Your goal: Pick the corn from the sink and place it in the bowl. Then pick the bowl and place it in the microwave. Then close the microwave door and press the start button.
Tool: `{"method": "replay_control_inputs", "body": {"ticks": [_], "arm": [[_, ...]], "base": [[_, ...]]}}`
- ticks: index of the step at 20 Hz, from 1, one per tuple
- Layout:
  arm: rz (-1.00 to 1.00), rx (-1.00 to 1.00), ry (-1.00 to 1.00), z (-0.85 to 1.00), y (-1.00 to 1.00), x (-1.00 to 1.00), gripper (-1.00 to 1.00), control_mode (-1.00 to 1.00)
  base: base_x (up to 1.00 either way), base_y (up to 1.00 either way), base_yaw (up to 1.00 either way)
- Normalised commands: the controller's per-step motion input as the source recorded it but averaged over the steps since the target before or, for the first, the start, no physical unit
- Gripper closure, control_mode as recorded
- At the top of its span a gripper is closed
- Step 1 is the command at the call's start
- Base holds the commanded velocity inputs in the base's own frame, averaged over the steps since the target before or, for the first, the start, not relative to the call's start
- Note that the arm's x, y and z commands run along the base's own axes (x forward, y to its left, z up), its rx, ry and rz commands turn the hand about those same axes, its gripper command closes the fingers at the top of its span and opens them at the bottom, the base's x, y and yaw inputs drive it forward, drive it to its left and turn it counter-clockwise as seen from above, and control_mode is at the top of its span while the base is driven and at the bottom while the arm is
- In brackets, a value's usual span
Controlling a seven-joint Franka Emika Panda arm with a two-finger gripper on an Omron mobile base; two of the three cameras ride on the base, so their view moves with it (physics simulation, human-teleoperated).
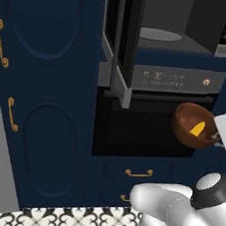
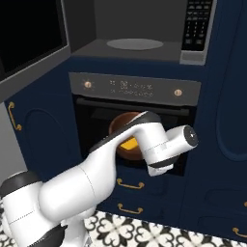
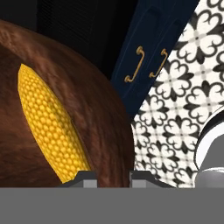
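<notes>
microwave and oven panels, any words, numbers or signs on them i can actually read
microwave keypad: rows of pale button markings, too small to read.
oven control strip: a line of light marks between its two knobs, blurred, not readable.
bowl, corn, cabinet doors: no text on them.
So nothing can be quoted.

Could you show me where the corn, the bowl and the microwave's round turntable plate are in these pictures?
corn (image 3: 48,127): hand view, middle of the yellow cob.
bowl (image 1: 184,124): left base view, inner brown wall left of the cob.
turntable plate (image 2: 134,44): right base view, centre of the grey disc on the microwave floor.
</notes>
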Motion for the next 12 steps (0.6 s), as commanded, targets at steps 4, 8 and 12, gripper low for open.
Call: {"method": "replay_control_inputs", "body": {"ticks": [4,8,12], "arm": [[0.0,0.0,0.0,0.0,0.0,0.0,1.0,1.0],[0.0,0.0,0.0,0.0,0.0,0.0,1.0,1.0],[0.0,0.0,0.0,0.0,0.0,0.0,1.0,1.0]], "base": [[0.26,-0.01,0.0],[0.44,0.0,0.0],[0.42,0.0,0.0]]}}
